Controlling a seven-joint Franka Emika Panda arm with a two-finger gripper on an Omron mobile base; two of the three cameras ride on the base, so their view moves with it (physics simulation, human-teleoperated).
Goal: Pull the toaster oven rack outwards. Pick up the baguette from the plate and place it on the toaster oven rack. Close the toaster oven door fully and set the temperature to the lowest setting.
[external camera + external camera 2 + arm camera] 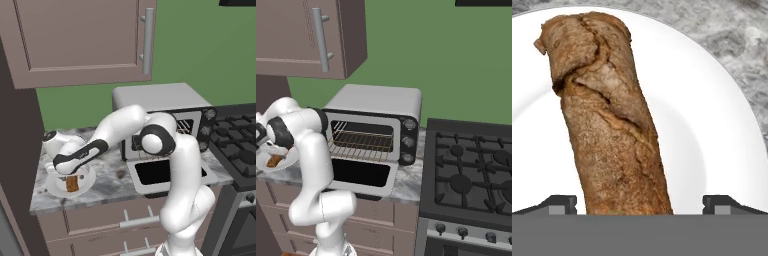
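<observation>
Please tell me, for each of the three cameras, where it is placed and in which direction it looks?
Left base view: behind-left of the arm, facing the toaster oven; the arm crosses to the plate.
Right base view: behind-right, facing the same oven and the stove; the arm rises at left.
Hand view: on the hand, looking down onto the baguette between the gripper tips.
Shared: both base views show oven, plate, baguette.

speckled counter (107, 181), plate (55, 187), toaster oven (160, 100)
</observation>
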